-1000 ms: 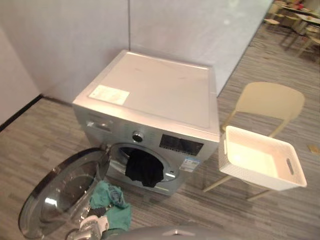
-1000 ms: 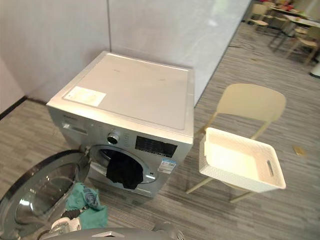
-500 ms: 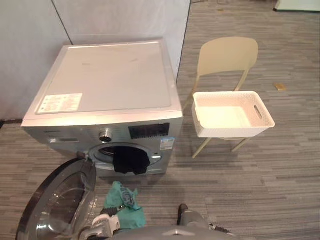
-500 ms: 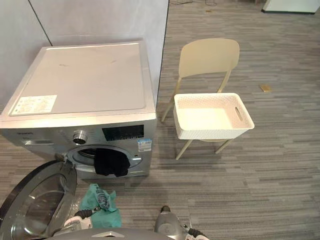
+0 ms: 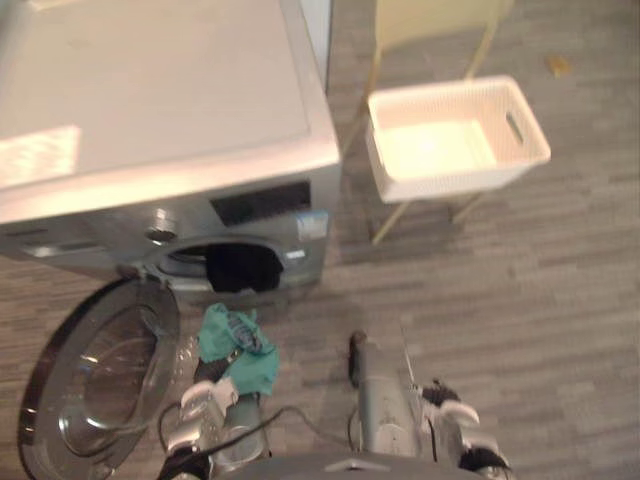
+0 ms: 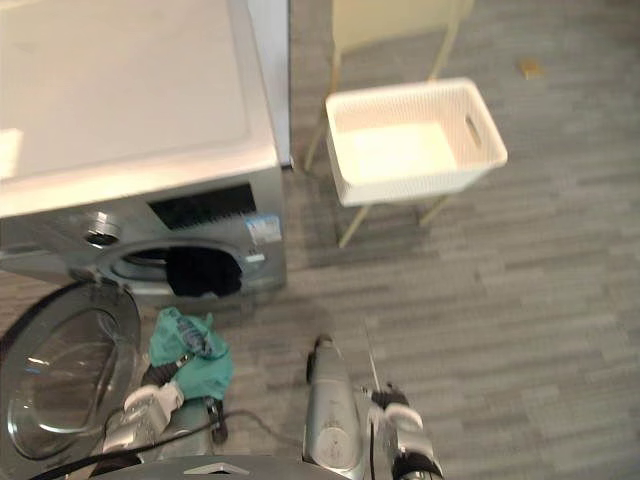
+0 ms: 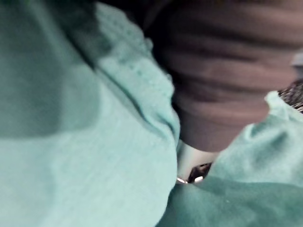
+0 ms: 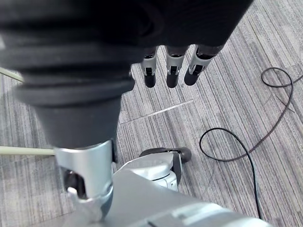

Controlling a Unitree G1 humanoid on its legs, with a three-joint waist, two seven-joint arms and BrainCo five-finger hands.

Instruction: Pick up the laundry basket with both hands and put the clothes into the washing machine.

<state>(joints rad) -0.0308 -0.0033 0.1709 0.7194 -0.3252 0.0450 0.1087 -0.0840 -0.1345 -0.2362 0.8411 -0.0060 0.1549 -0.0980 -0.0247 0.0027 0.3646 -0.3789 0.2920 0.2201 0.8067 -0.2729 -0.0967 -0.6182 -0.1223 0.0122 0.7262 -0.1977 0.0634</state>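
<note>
A white laundry basket [image 5: 455,178] stands empty on the seat of a pale chair [image 5: 430,20], to the right of the silver washing machine [image 5: 150,100]. The machine's round door [image 5: 100,375] hangs open on the left. A dark garment [image 5: 238,268] droops out of the drum opening. My left hand [image 7: 227,85] is low in front of the machine, wrapped in a bunched teal cloth [image 5: 235,345] that it grips. My right hand [image 8: 170,71] hangs at my side over the floor, fingers straight, holding nothing.
Grey striped carpet runs in front of the machine and round the chair. A pale partition wall stands behind the machine. The open door takes up the floor space at the lower left.
The camera has tipped down and moved nearer, so the machine and basket sit higher in the picture. The teal cloth stays at my left hand. The basket has not moved from the chair.
</note>
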